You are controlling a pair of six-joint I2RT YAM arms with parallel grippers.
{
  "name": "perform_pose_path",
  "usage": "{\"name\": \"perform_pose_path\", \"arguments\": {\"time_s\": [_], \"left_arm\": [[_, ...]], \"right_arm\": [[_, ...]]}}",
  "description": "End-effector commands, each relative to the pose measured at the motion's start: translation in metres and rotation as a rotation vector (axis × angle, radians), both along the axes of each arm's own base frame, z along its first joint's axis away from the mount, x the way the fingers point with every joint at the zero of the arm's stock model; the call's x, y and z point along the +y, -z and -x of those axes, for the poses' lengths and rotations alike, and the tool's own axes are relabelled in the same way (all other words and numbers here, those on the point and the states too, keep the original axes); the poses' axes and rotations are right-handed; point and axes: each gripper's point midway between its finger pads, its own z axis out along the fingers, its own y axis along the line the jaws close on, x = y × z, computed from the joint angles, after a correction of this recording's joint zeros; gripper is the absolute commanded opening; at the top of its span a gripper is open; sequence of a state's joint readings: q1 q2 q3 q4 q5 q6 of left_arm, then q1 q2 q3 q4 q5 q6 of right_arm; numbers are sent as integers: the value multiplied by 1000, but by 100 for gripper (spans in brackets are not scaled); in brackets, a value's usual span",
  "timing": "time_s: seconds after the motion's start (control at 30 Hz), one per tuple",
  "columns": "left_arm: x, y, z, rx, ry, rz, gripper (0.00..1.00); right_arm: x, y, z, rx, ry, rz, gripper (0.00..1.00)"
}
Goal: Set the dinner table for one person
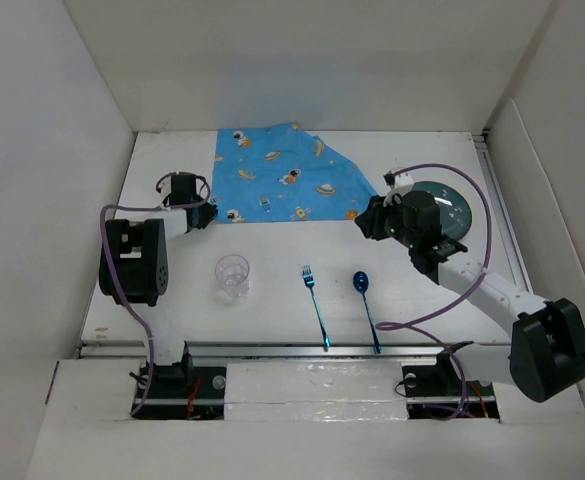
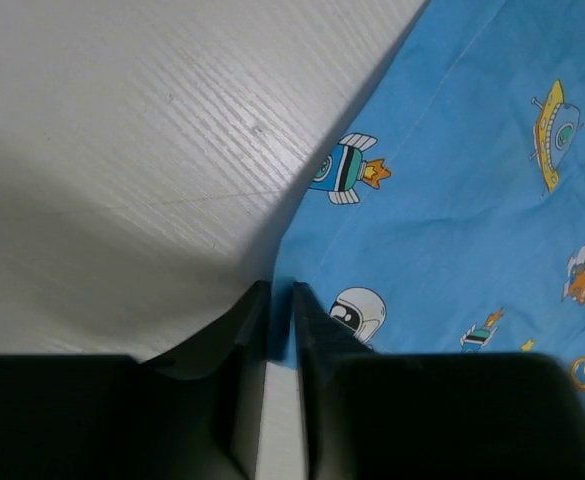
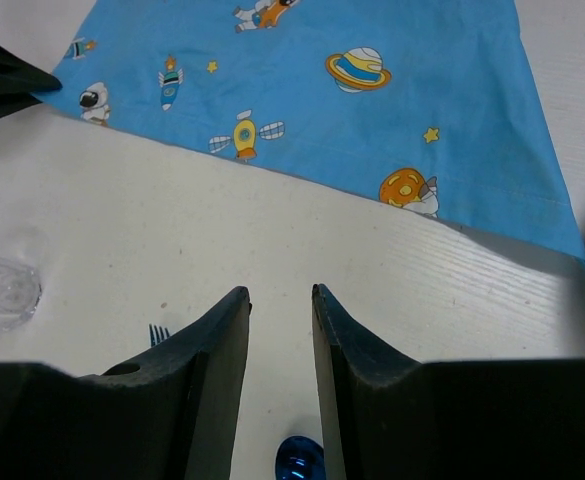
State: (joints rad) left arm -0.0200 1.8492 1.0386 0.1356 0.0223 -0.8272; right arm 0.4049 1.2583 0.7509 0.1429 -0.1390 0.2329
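The white dinner table [image 1: 272,250] carries a blue placemat [image 1: 282,178] printed with astronauts and planets, lying at the back centre. My left gripper [image 1: 209,213] is at the mat's near left corner. In the left wrist view its jaws [image 2: 280,288] are closing on the edge of the placemat [image 2: 452,200]. My right gripper [image 1: 364,222] hovers by the mat's right corner. In the right wrist view it [image 3: 279,292] is open and empty above the bare table [image 3: 172,220], just short of the placemat's [image 3: 322,100] near edge.
A clear glass [image 1: 232,276], a blue fork [image 1: 315,305] and a blue spoon [image 1: 365,300] lie in a row near the front. A dark teal plate [image 1: 456,205] sits at the right, partly under my right arm. White walls surround the table.
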Motion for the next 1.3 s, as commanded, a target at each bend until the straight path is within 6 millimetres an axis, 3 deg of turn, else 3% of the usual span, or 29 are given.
{"name": "perform_pose_path", "arguments": {"time_s": [0.0, 0.03, 0.13, 0.23, 0.27, 0.37, 0.4, 0.57, 0.6, 0.67, 0.7, 0.8, 0.87, 1.03, 1.2, 1.27], "left_arm": [[4, -11, -7, -20, -17, -36, 0], [6, -11, -8, -21, -23, -43, 0], [13, -48, -18, -96, -30, -86, 0], [26, -110, -26, -213, -52, -137, 0], [34, -140, -25, -273, -59, -155, 0], [43, -185, -20, -366, -72, -190, 0], [44, -191, -18, -381, -77, -200, 0], [49, -203, -11, -404, -94, -222, 0], [42, -206, -13, -435, -67, -192, 0], [40, -208, -15, -438, -64, -180, 0], [37, -208, -16, -441, -53, -171, 0], [36, -210, -20, -446, -50, -163, 0], [36, -214, -20, -454, -48, -163, 0], [31, -217, -22, -471, -30, -147, 0], [28, -211, -19, -469, -21, -132, 0], [28, -212, -18, -474, -21, -130, 0]], "right_arm": [[2, -24, -13, -79, 14, -29, 37], [2, -24, -13, -79, 14, -29, 37], [-1, -18, -13, -61, 27, -22, 41], [-4, -11, -12, -34, 45, -6, 47], [-6, -7, -10, -23, 51, 0, 48], [-11, 5, -7, 16, 86, 3, 54], [-13, 10, -6, 29, 94, 6, 56], [-20, 44, 1, 122, 145, 14, 60], [-19, 66, 4, 180, 146, 17, 60], [-16, 70, 3, 190, 140, 12, 60], [-10, 83, 5, 232, 114, 7, 60], [16, 94, 11, 260, 22, -34, 61], [37, 94, 19, 258, -36, -41, 61], [63, 88, 30, 243, -87, -95, 62], [62, 80, 31, 192, -93, -115, 61], [52, 94, 23, 241, -29, -39, 60]]}}
